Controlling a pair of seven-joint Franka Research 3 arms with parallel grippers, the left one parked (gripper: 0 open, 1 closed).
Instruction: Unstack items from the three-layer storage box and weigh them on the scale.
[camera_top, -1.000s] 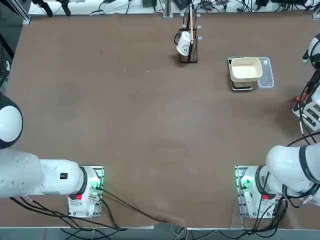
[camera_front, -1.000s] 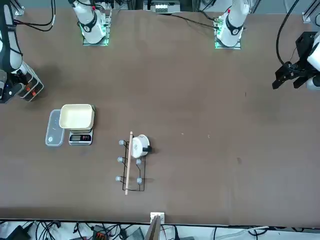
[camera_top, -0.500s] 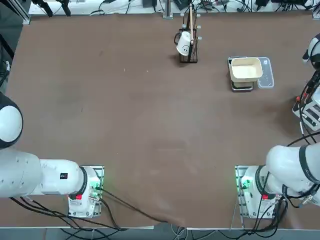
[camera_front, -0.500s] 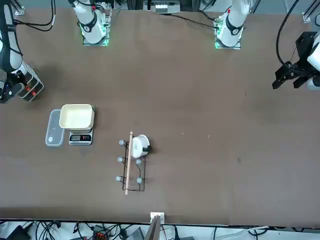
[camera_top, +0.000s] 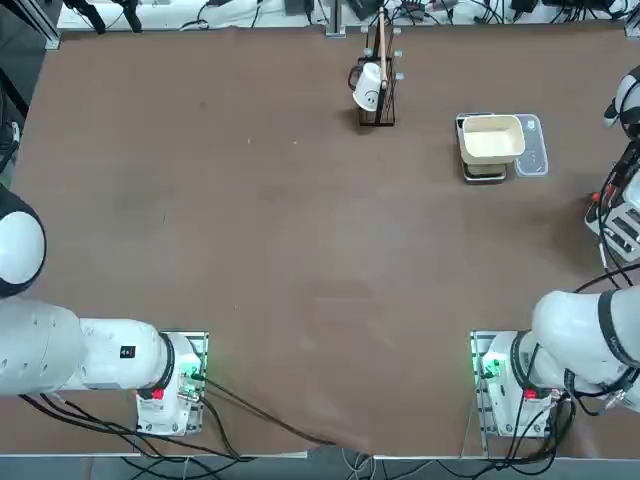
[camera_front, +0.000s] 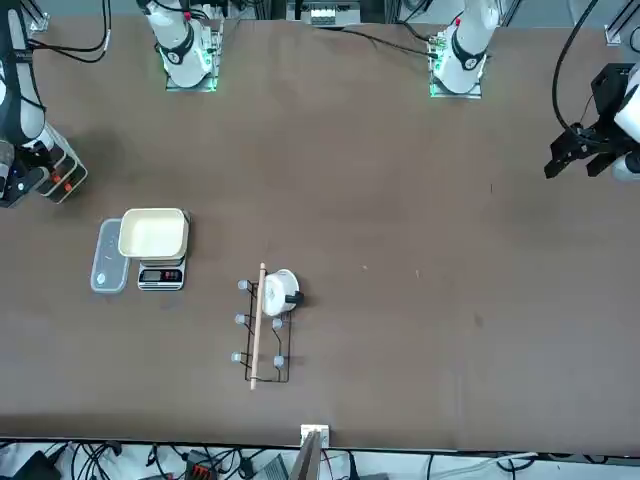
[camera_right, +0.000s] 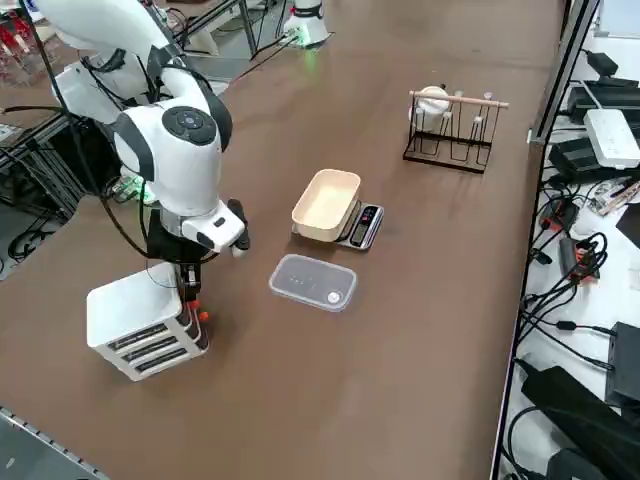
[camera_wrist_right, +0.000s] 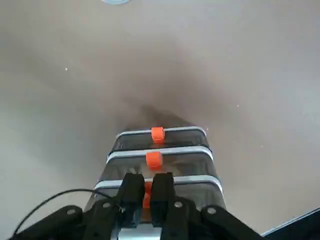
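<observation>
The three-layer storage box (camera_right: 140, 320) is a pale tiered rack at the table's right edge, also seen in the top view (camera_top: 622, 228) and the front view (camera_front: 62, 172). Each drawer has an orange knob (camera_wrist_right: 154, 159). My right gripper (camera_wrist_right: 146, 194) reaches down at the box's front (camera_right: 190, 298), shut on the knob of the nearest drawer. The scale (camera_right: 364, 225) carries a cream tray (camera_right: 327, 204), with a translucent plate (camera_right: 312, 282) beside it. The items are out of view.
A thin dark cup stand (camera_top: 380, 95) with a white cup (camera_top: 368, 88) on it stands at the far edge, left of the scale (camera_top: 484, 170). The parked left arm stays at the near left.
</observation>
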